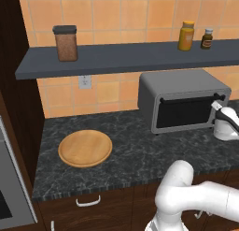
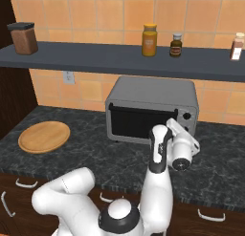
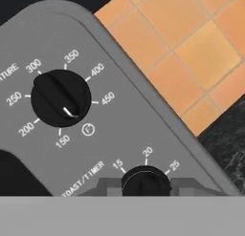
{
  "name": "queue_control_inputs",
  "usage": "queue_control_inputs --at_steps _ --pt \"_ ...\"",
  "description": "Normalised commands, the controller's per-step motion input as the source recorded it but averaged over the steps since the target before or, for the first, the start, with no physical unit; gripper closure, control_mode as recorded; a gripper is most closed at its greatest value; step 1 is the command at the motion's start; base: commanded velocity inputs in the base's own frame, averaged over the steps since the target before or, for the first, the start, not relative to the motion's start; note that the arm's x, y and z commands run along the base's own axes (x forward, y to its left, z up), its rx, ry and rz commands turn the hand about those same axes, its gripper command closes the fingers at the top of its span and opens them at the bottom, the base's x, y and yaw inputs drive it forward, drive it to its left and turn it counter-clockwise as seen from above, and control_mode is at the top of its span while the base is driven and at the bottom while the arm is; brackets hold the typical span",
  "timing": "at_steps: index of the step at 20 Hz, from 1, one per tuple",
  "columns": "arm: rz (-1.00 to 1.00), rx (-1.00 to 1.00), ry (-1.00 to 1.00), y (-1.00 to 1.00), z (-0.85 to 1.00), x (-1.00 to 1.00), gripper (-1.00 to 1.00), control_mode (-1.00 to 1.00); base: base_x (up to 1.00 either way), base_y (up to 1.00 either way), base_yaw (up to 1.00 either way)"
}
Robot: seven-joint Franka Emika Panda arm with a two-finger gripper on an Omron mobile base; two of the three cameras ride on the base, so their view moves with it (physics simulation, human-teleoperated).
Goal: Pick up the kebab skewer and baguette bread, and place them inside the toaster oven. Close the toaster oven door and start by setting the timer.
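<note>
Toaster oven on dark speckled counter under shelf, against orange tile wall; door shut, black bar handle along its top edge. In right base view, same toaster oven w/ door shut, two knobs on panel at its right end. Gripper pressed up to that panel, by lower knob. Hand view: temperature knob w/ marks 150–450, below it timer knob w/ 15, 20, 25 around its top; finger tips flanking timer knob on both sides, narrowly spaced, seem closed on it. In left base view, gripper at oven's right front corner, fingers too small to read there. Round wooden board on counter left of oven, well apart, bare. On shelf: brown jar w/ dark lid at left, yellow jar and small dark bottle above oven, another small bottle further right. Wall socket under shelf. Drawer handles on dark wood front below counter. Skewer and bread: can't tell where, dark glass hides inside of oven
</note>
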Motion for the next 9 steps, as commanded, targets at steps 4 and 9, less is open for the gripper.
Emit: queue_control_inputs --at_steps 4,9 --pt "-0.04 0.41 -0.05 0.32 0.00 0.00 1.00 -1.00 0.00 0.00 0.00" --pt "-0.05 0.41 -0.06 0.40 0.00 0.00 1.00 -1.00 0.00 0.00 0.00"
